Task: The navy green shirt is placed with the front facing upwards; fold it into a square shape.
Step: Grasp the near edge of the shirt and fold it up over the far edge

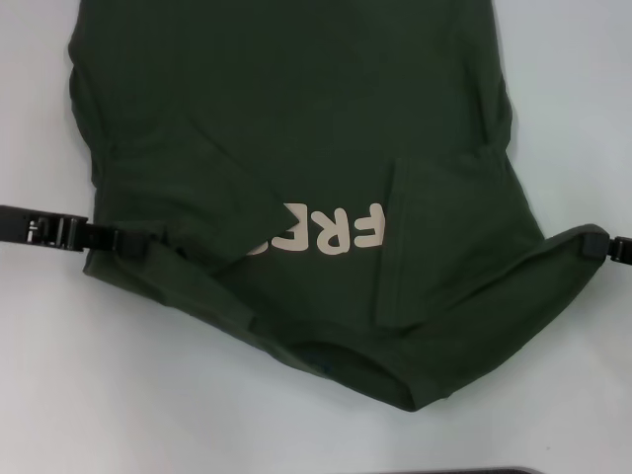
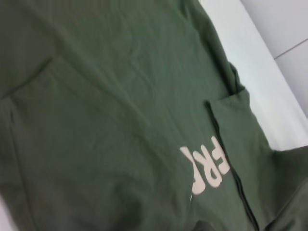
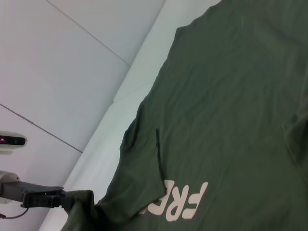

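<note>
1. The shirt [image 1: 296, 128] lay front up on the white table [image 1: 89, 395], filling most of the head view, with its collar edge toward 6 o'clock and its body running off the frame at 12 o'clock.
2. Both sleeves were already turned inward over the chest: one flap from 9 o'clock covered the end of the cream lettering [image 1: 331, 229], the other lay just beside it toward 3 o'clock.
3. The left tool [image 1: 126, 243] sat at 9 o'clock, closed on the shirt's shoulder edge, which bunched around its tips.
4. The right tool [image 1: 595, 243] sat at 3 o'clock, pinching the opposite shoulder corner, where the cloth rose in a ridge.
5. By my judgement the side folds were done. The lengthwise fold, collar end over toward 12 o'clock, was still left, so the square was not yet formed.
</note>
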